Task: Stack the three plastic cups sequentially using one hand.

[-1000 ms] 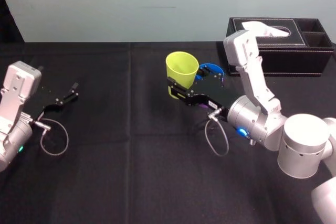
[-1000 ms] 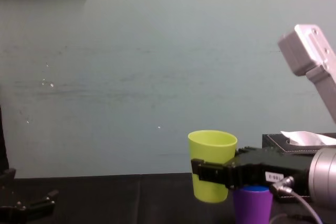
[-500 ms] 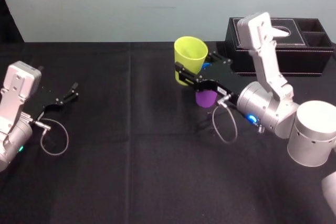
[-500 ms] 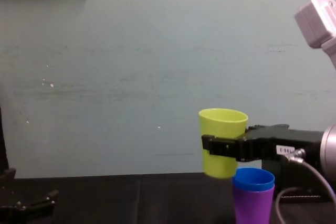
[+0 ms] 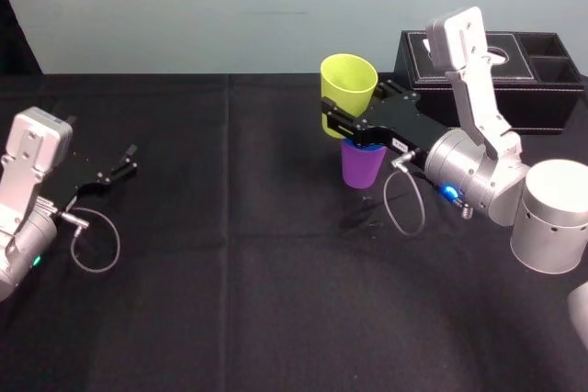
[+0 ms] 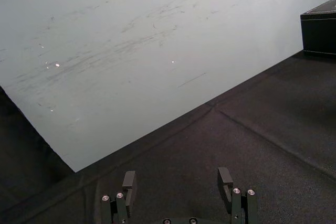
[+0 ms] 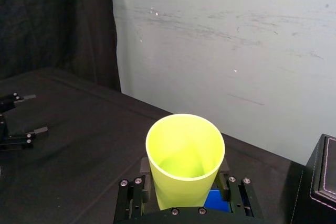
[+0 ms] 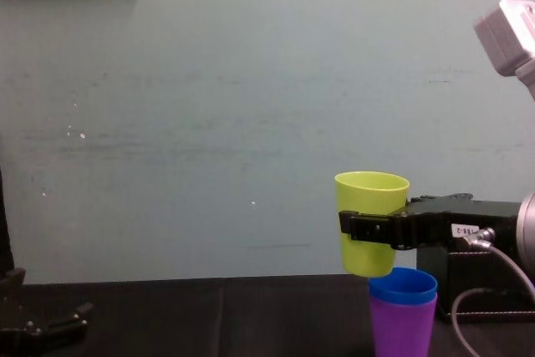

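While the right pincer (image 5: 342, 124) pinches the yellow-green tapered plastic cup (image 5: 347, 84) just above the purple plastic cup (image 5: 363, 165) holding the blue plastic cup (image 8: 403, 286), an off-centre descent could catch the blue rim and topple both. Chest view reveals the sideways offset; head view shows it less plainly. Left pincer (image 5: 124, 161), spread, rests well apart from the purple cup.

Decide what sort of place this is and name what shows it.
Probably a robot lab: a black-clothed table against a bare wall, the right gripper holding a yellow-green cup over the blue cup nested in the purple cup, the left gripper parked open at left.
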{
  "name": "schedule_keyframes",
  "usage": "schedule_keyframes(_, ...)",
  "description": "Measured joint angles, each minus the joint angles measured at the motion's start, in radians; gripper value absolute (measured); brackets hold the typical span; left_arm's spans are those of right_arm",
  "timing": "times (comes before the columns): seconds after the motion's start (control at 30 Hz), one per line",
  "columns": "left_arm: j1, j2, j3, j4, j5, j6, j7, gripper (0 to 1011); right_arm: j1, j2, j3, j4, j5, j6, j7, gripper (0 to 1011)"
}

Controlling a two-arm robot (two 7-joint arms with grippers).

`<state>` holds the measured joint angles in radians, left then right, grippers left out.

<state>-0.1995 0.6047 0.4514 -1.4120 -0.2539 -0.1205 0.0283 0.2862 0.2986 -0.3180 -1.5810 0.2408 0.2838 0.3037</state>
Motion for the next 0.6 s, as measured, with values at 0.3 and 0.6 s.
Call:
schedule_keyframes(0.3, 0.0, 0.0, 0.0, 0.0, 0.0, 0.0, 0.0, 1012, 0.016, 0.003, 0.002, 0.02, 0.002, 0.0, -0.004, 724)
schedule_keyframes(0.6, 0.0, 0.0, 0.0, 0.0, 0.0, 0.0, 0.0, 1011, 0.027, 0.004, 0.01, 0.04, 0.004, 0.002, -0.012, 724)
